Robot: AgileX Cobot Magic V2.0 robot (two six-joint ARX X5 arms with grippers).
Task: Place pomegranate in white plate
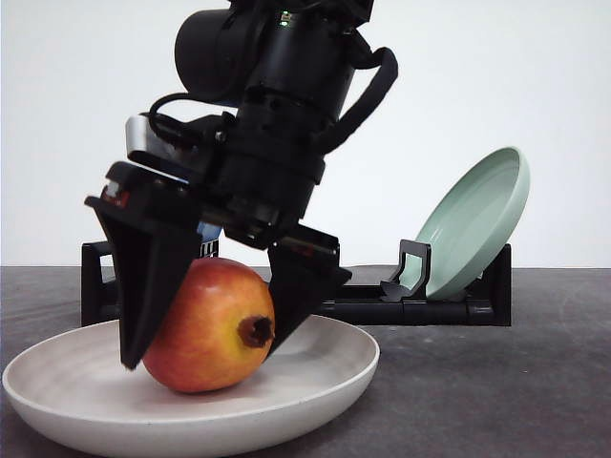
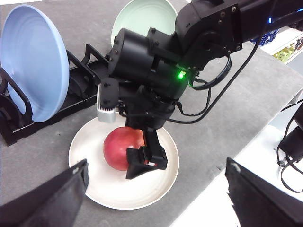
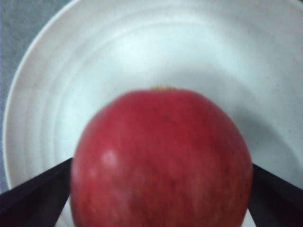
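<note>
Red pomegranate [image 1: 212, 326]: 1 | white plate [image 1: 325, 367]: 1 | right claw [image 1: 208, 329]: open around pomegranate | left claw [image 2: 156, 198]: spread open

My tool [image 1: 202, 348] looks like matte black plastic. Pomegranate [image 1: 212, 329] skin is smooth and kinda glossy, white plate [image 1: 325, 377] is matte, faintly speckled ceramic, bench [image 1: 496, 382] is dull gray and slightly grainy.

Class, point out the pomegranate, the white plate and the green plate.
pomegranate [image 1: 205, 329], front view, on its red-orange side.
white plate [image 1: 325, 382], front view, on its bare right rim.
green plate [image 1: 477, 219], front view, on its inner face.
</note>
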